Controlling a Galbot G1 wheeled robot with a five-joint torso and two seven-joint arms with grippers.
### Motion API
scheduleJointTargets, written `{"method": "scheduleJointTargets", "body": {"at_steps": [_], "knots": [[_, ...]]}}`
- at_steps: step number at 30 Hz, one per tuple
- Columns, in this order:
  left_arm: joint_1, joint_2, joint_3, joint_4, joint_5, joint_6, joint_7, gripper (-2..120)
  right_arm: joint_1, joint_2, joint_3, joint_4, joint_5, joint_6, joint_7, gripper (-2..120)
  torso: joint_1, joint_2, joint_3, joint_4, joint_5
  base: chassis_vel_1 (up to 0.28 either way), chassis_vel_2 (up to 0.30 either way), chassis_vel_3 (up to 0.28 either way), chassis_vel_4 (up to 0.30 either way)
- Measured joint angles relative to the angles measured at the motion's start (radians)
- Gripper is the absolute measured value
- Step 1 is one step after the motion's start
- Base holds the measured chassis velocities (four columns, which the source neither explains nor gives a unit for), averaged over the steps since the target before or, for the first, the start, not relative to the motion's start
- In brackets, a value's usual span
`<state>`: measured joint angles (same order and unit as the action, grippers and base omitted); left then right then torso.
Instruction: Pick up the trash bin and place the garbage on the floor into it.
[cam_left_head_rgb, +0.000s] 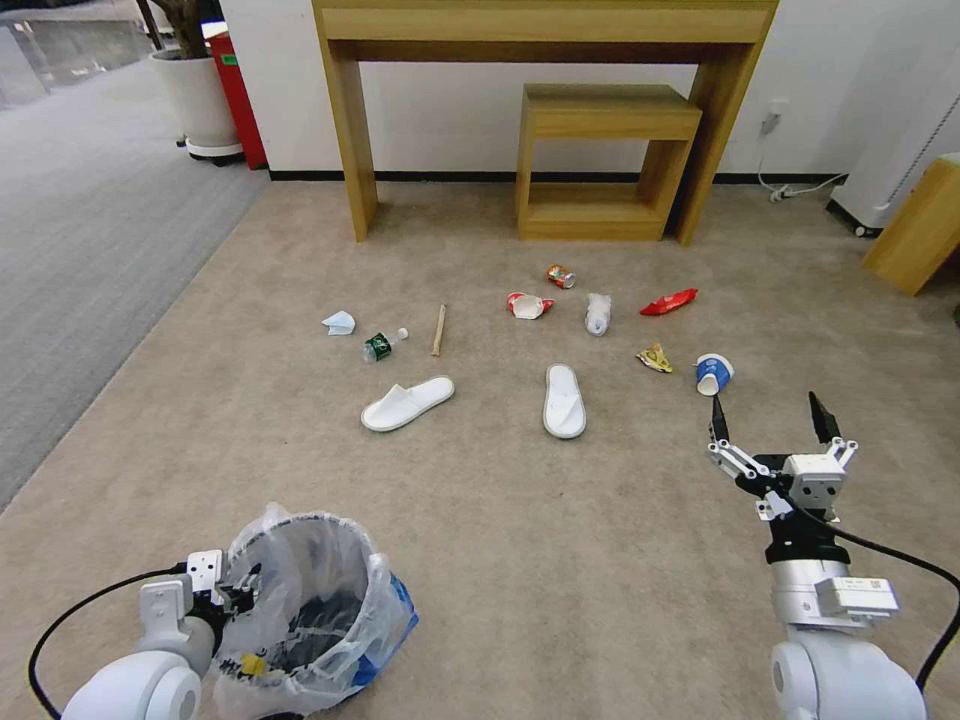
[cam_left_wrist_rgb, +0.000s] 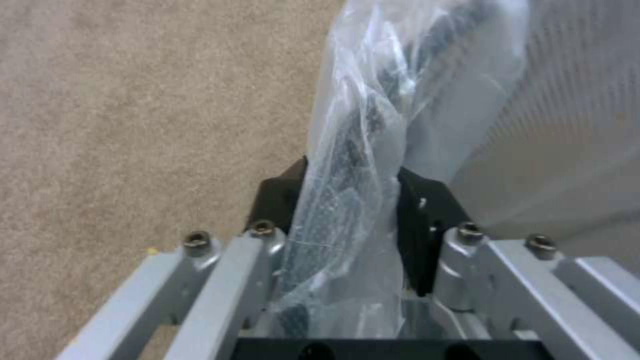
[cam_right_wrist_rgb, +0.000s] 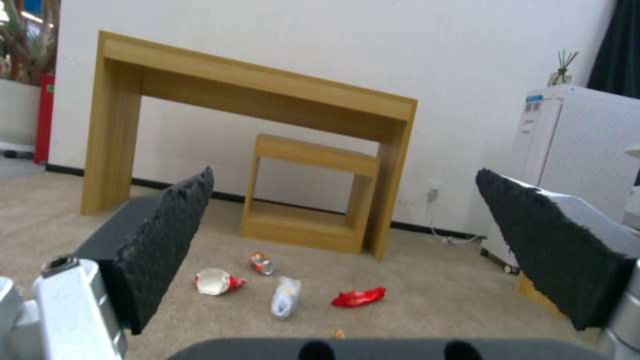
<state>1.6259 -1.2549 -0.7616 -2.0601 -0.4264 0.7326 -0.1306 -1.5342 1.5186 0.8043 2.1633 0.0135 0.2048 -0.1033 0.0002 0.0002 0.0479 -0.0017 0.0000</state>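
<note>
Taking hold of the bagged rim of the trash bin (cam_left_head_rgb: 300, 600), the left claw (cam_left_head_rgb: 235, 585) is at the near left, its fingers (cam_left_wrist_rgb: 427, 220) still closing on the crinkly plastic liner and the black wall inside it. At the near right the right claw (cam_left_head_rgb: 772, 420) hangs above the beige floor (cam_left_head_rgb: 560, 560) with its fingers spread wide and nothing between them.

Farther out on the floor lies the garbage: two white slippers (cam_left_head_rgb: 407, 403) side by side but apart, and a blue-white cup (cam_left_head_rgb: 713, 374) on its side just ahead of the right claw. Beyond those sit a yellow wrapper (cam_left_head_rgb: 655, 357), a green-labelled bottle (cam_left_head_rgb: 382, 345), a wooden stick (cam_left_head_rgb: 438, 330), a pale-blue mask (cam_left_head_rgb: 339, 322), a crushed white cup (cam_left_head_rgb: 598, 313), a red-and-white crushed cup (cam_left_head_rgb: 527, 305), a red wrapper (cam_left_head_rgb: 668, 301) and a can (cam_left_head_rgb: 560, 276). Against the wall stands a wooden table frame (cam_left_head_rgb: 545, 30) with a small wooden stool (cam_left_head_rgb: 600, 160) under it.
</note>
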Motion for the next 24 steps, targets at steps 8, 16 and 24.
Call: {"method": "scheduleJointTargets", "body": {"at_steps": [8, 16, 24], "knots": [[0.012, -0.002, 0.002, -0.021, -0.02, 0.005, 0.002, 13, 0.003, -0.008, 0.0, 0.0, 0.003, 0.0, 0.0, 100, 0.0, 0.0, 0.0, -0.0001, -0.0004, 0.0, 0.0, 0.0, 0.0], [0.017, -0.003, 0.003, -0.028, -0.038, 0.005, 0.002, 9, 0.003, -0.01, 0.0, 0.0, 0.005, 0.0, 0.001, 100, 0.0, 0.0, 0.0, -0.0001, -0.0002, 0.0, 0.0, 0.0, 0.0], [0.019, -0.008, 0.0, -0.04, -0.118, 0.006, -0.034, 5, 0.001, -0.008, 0.002, 0.002, 0.005, 0.001, 0.005, 100, 0.0, 0.0, 0.0, -0.0003, -0.0002, 0.0, 0.0, 0.0, 0.0]]}}
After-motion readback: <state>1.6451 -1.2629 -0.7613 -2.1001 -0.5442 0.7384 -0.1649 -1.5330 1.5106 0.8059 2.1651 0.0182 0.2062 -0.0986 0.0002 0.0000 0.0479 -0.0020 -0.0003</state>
